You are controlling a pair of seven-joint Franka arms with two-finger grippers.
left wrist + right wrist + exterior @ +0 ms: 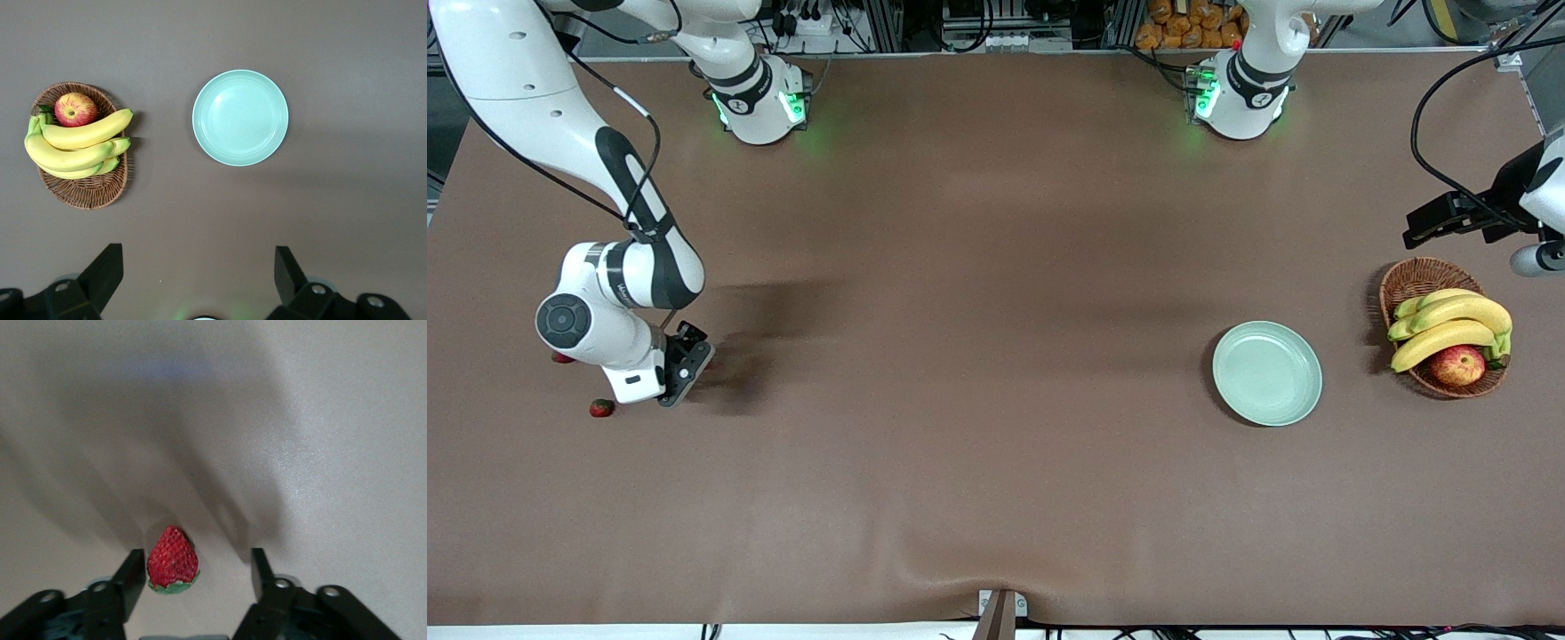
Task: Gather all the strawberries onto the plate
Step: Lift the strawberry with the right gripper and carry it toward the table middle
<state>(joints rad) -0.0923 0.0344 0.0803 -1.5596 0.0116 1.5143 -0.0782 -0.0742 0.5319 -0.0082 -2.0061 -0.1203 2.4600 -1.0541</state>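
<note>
A loose strawberry lies near the table edge at the right arm's end. Just beside it, the right gripper straddles another strawberry, jaws not yet pinching. The plate waits empty by the basket; left gripper idles open above them

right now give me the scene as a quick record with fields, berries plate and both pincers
strawberries seen: one between the right pincer's fingers on the table; one on the table beside that arm, nearer the front camera; a red bit peeks from under the arm
plate: no berries on it, toward the left arm's end
basket: bananas and apple, beside the plate
right pincer: down at the table, fingers partly closed around a strawberry, one touching it
left pincer: open, waiting above the table by plate and basket
</note>
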